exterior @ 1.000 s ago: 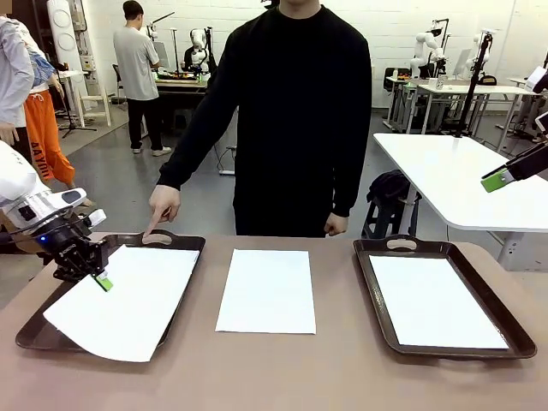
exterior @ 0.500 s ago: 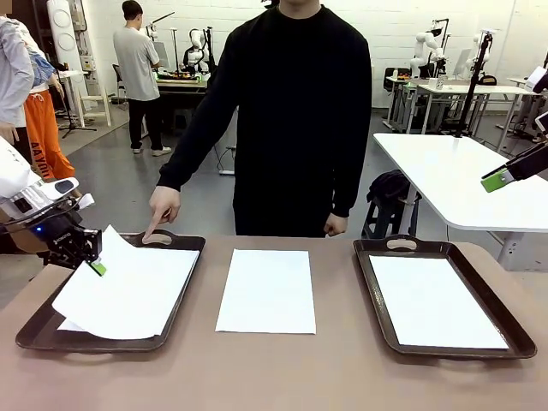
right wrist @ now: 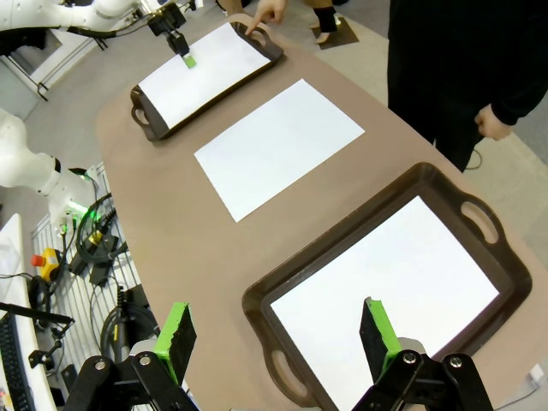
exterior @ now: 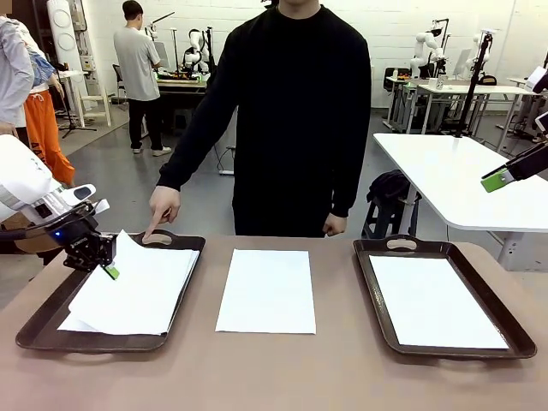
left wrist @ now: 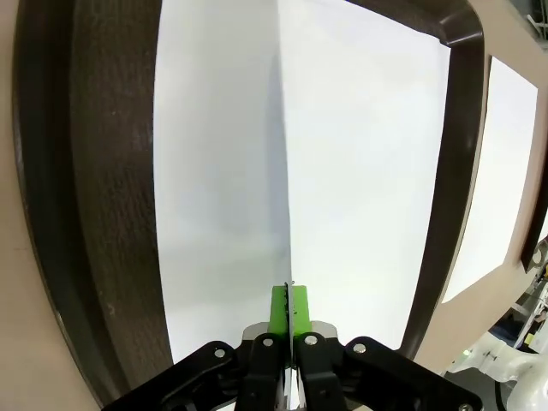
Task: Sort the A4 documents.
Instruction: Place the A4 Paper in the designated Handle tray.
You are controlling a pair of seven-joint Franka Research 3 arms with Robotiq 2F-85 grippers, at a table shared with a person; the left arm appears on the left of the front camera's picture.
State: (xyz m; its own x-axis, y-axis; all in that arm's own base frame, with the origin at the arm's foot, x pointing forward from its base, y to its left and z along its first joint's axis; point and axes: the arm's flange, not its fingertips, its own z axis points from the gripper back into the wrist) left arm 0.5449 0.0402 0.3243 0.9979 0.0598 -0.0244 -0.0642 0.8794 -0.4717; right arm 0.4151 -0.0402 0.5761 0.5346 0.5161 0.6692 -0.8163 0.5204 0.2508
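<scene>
While the person's hand [exterior: 163,205] pointed a finger down at the far handle of the left tray [exterior: 38,330], the left gripper [exterior: 110,271] hung over that tray's left side, its pads pressed together on the edge of an A4 sheet [exterior: 141,282]. That sheet was raised at the pinched edge and sloped down to the right onto more white paper [left wrist: 214,214] lying flat in the tray. From the wrist camera it stood edge-on between the green pads. A second sheet [exterior: 267,289] lay flat on the bare table [exterior: 282,377] between the two trays, touching neither. A third sheet [exterior: 437,300] lay squarely inside the right tray [exterior: 370,291]. The right gripper [exterior: 495,180] was off to the right, well above the table, with its fingers spread wide and holding nothing.
</scene>
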